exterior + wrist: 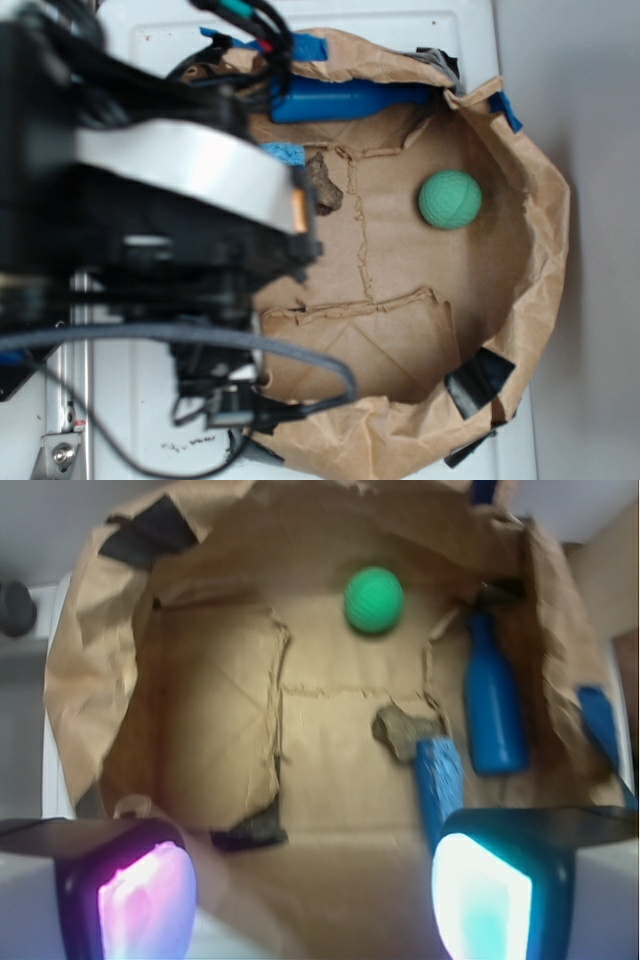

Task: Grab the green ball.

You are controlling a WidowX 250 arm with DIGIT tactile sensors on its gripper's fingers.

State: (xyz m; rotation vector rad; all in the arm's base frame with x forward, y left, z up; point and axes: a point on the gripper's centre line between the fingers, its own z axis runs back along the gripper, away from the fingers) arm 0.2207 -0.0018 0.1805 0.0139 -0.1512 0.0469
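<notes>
**One small ball, well ahead of the pincer**

One green ball lies on the brown paper bag, well ahead of the spread, empty pincer and slightly right of its centreline. It looks light, matte and grippy, yet likely to roll; squeezing across its widest middle seems safest.

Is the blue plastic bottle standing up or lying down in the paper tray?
Lying down. The blue plastic bottle rests lengthwise on the floor of the brown paper tray, along its wall, apart from the mint-green ball.
</notes>
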